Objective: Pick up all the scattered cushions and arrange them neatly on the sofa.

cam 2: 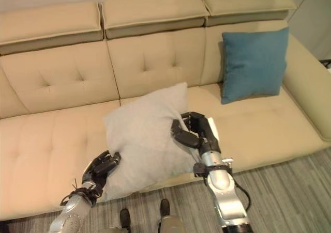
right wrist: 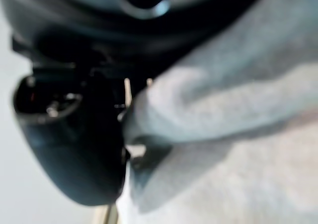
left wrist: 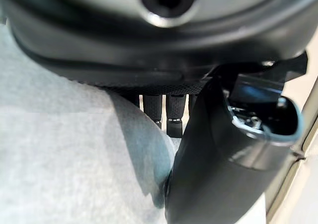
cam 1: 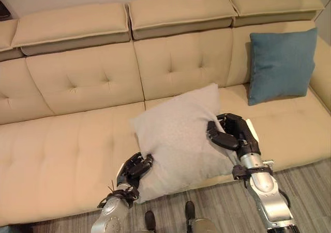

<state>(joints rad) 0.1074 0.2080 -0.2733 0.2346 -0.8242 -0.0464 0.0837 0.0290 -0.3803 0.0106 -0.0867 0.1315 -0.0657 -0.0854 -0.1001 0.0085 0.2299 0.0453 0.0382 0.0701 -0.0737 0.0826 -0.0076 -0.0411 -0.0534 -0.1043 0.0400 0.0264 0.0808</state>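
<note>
A light grey cushion is held tilted over the front of the beige sofa. My left hand grips its left edge, fingers curled on the cloth. My right hand is curled round its right edge, with the grey fabric bunched against the thumb. A blue cushion leans upright against the backrest at the sofa's right end.
The sofa's left and middle seats lie bare. Grey striped floor runs along the sofa's front. The sofa's right armrest rises beside the blue cushion.
</note>
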